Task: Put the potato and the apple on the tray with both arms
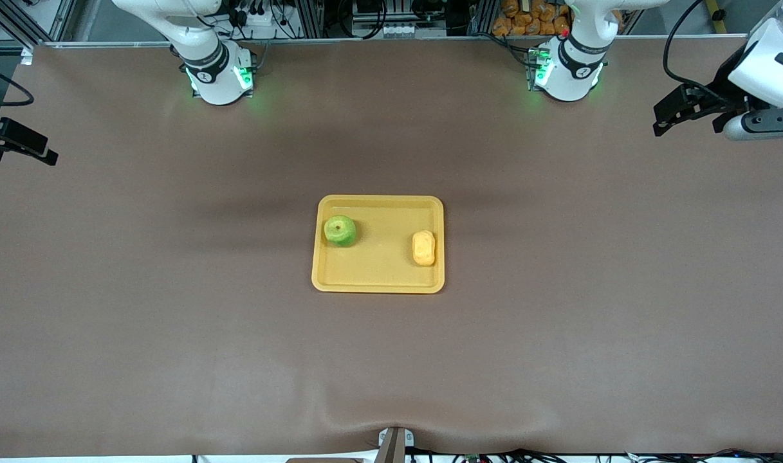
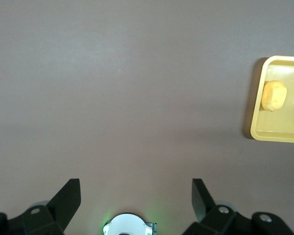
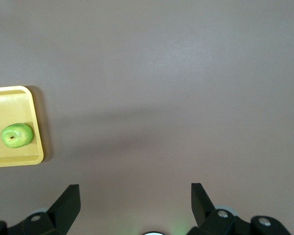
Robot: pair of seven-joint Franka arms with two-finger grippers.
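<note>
Up front, we see the apple (image 1: 340, 231) and bumpy potato (image 1: 424, 248) on the flat yellow tray (image 1: 378, 270) mid-bench (image 1: 172, 289), both well apart from left tool (image 1: 677, 116) & right tool (image 1: 24, 151). Left wrist: our tool's fingers (image 2: 68, 198) spread wide, empty. Right wrist: fingers (image 3: 68, 200) wide too.

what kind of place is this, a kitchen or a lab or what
Most likely a robotics lab: two arms bolted along a brown-covered table, cables and metal framing at its edge, and toy-like props, an apple and potato, on a tray.
</note>
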